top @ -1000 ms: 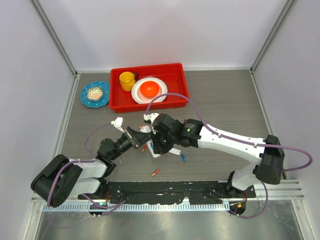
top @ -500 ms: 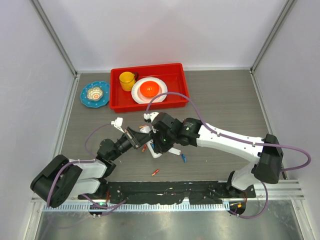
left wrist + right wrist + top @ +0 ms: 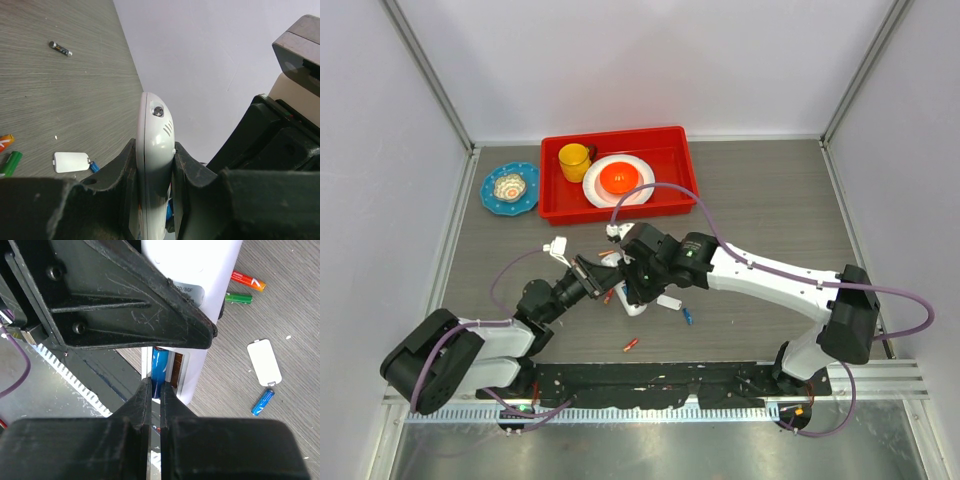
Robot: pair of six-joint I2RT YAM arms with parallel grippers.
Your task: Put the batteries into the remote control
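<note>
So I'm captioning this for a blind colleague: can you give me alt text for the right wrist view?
The right gripper, shut, has its tips at a blue battery in the white remote control's open bay. On the table beside it lie the detached back cover, a loose blue battery, a green battery and an orange battery.

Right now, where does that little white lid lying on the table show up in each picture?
Top external: white lid just below and right of picture centre.
Left wrist: white lid lower left, on the table.
Right wrist: white lid right side, mid-height.
Shared landmark: the blue battery lying beside it in all three.
</note>
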